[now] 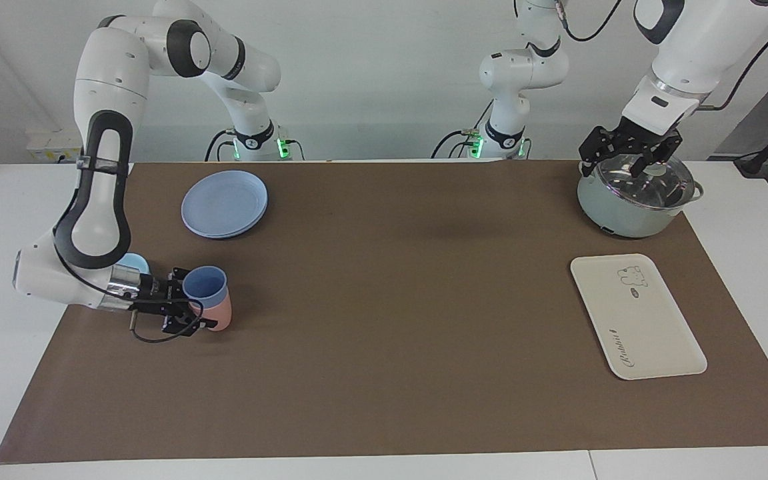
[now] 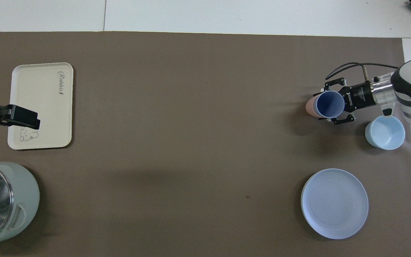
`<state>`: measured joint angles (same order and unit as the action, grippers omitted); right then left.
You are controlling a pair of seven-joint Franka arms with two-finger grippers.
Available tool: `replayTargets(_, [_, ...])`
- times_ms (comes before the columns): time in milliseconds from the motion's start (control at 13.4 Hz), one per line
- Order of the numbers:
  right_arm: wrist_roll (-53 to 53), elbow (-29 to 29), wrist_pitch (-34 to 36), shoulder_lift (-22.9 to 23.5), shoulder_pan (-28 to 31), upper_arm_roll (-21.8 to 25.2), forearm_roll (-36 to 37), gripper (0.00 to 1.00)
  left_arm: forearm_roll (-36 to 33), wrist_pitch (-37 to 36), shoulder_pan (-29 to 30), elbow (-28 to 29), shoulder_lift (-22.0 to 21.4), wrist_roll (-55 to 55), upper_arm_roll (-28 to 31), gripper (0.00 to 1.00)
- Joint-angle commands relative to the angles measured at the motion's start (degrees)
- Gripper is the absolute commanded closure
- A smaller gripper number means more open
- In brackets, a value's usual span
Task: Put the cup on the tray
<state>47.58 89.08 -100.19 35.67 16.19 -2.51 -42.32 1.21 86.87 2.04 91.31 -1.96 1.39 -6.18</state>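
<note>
The periwinkle-blue cup [image 1: 205, 285] sits nested in a pink cup [image 1: 219, 316] at the right arm's end of the table; it also shows in the overhead view [image 2: 329, 104]. My right gripper [image 1: 187, 301] lies low and sideways, with one finger on each side of the blue cup and starting to close on it. The cream tray [image 1: 636, 315] with the bear drawing lies flat at the left arm's end, with nothing on it. My left gripper [image 1: 621, 167] waits, open, high above the tray.
A light-blue bowl [image 2: 385, 132] stands just beside the right gripper's wrist. A round blue plate [image 1: 224, 203] lies nearer to the robots than the cups. A grey-green pot [image 1: 634, 197] with a glass lid stands nearer to the robots than the tray.
</note>
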Motion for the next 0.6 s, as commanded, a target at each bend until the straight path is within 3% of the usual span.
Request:
replayTargets(0, [-2.3,4.9,0.2,-3.0,0.2,-0.3,-4.2,1.0,0.4,-0.7,0.9,0.8,-1.2,0.2,-0.3,0.0])
replayTargets(149, [-1.9,7.1,-0.2,-5.2,-0.7,-0.3,-5.6,1.0,0.4,-0.7,0.9,0.8,-1.2,0.2,-0.3,0.0])
replayTargets(522, [1.1,10.1,-2.5,-10.5,-11.6,-0.3,-6.4,1.0,0.4,-0.7,0.9,0.8,-1.2,0.2,-0.3,0.0])
